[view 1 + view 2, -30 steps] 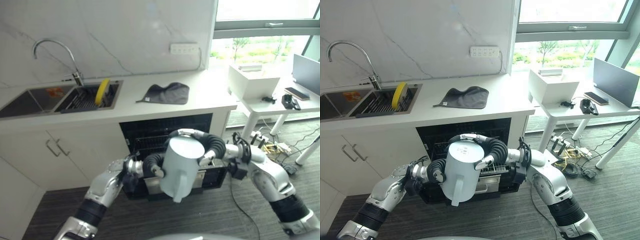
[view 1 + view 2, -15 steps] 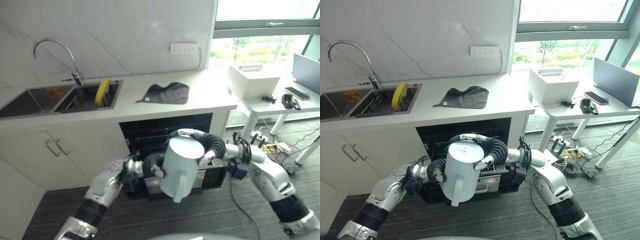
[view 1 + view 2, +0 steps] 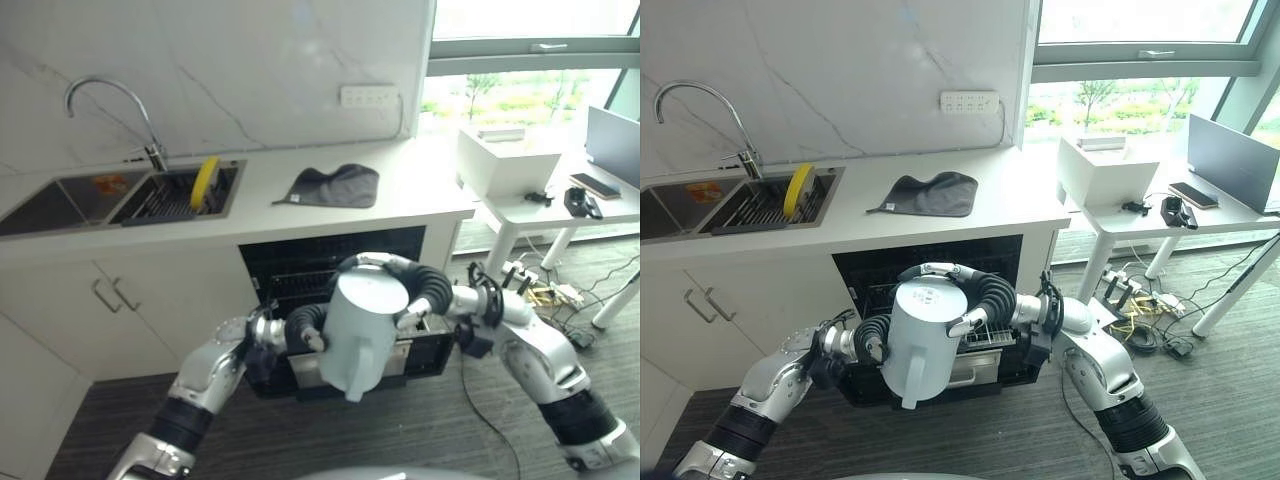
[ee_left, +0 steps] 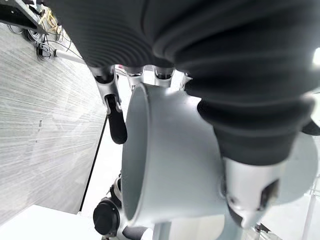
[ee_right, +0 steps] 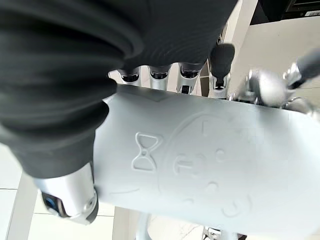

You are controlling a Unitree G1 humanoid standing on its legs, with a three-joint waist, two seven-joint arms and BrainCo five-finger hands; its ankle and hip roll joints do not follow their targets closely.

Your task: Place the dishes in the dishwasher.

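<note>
You have the pale grey mug [image 3: 360,335] between both hands, in the air in front of the open dishwasher [image 3: 330,262] under the counter [image 3: 420,200]. The left hand [image 4: 116,120] curls its fingers over the rim; the right hand [image 5: 160,75] wraps the base. It looks rigid, light and smooth — probably slippery — so keep hold of the body and rim, not the handle.

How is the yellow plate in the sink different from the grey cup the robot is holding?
The yellow plate stands on edge in the sink rack; the grey cup is held in front of the open dishwasher, gripped by the left hand and the right hand. The plate is flat and bright; the cup is tall, pale, with a handle. Both are dishes.
</note>
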